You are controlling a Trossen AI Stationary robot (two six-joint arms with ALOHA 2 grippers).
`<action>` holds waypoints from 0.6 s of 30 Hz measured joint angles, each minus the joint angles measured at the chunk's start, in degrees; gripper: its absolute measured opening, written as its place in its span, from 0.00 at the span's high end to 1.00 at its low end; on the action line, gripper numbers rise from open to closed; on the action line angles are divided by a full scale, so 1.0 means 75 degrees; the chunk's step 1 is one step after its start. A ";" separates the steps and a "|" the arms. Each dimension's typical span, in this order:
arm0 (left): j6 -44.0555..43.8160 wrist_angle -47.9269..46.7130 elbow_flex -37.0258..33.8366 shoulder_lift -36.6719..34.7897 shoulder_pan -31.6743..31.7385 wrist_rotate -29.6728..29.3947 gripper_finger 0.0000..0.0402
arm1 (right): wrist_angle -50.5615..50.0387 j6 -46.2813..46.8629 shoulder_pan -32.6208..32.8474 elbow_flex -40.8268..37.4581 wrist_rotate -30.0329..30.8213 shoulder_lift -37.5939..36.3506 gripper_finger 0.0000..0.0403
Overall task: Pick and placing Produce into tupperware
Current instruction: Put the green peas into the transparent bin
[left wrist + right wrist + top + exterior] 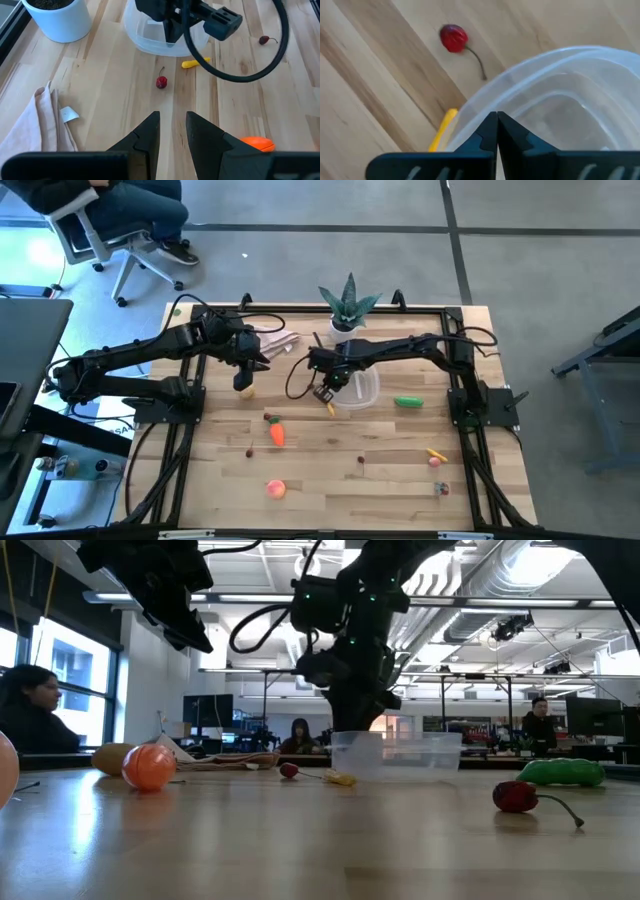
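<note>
With its fingers clenched on nothing over the tupperware's [362, 392] rim at frame centre, the right gripper [324, 391] should open before dropping onto the yellow strip [331, 409] just beside it.

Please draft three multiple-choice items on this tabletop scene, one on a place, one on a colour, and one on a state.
1. Where does the right gripper stand?
A. At the near-left rim of the clear shallow plastic container
B. Above the pink-orange round peach
C. Beside the green pod

2. What colour is the pot that holds the spiky green plant?
A. Black
B. White
C. Red

3. How do the right gripper's fingers stand?
A. Spread wide
B. Pressed together, shut
C. Clamped on the orange carrot

Answers: 1 A, since the high view shows the gripper at the container's edge, the yellow strip just beside it. 2 B, since the left wrist view shows a white pot. 3 B, since the right wrist view shows the two dark fingers meeting over the container's rim with nothing between them.
</note>
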 joint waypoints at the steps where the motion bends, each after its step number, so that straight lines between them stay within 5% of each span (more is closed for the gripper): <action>1: 0.0000 0.0002 0.0000 0.0000 0.0000 0.0000 0.79 | -0.0043 -0.0065 -0.0004 0.0000 0.0004 0.0000 1.00; 10: 0.0000 0.0008 0.0000 0.0000 0.0003 0.0000 0.79 | -0.0361 -0.0318 0.0008 -0.0003 0.0065 -0.0080 1.00; 18: 0.0023 -0.0041 0.0000 0.0003 0.0017 -0.0004 0.79 | -0.1633 -0.0328 0.0068 -0.0003 0.1110 -0.0339 1.00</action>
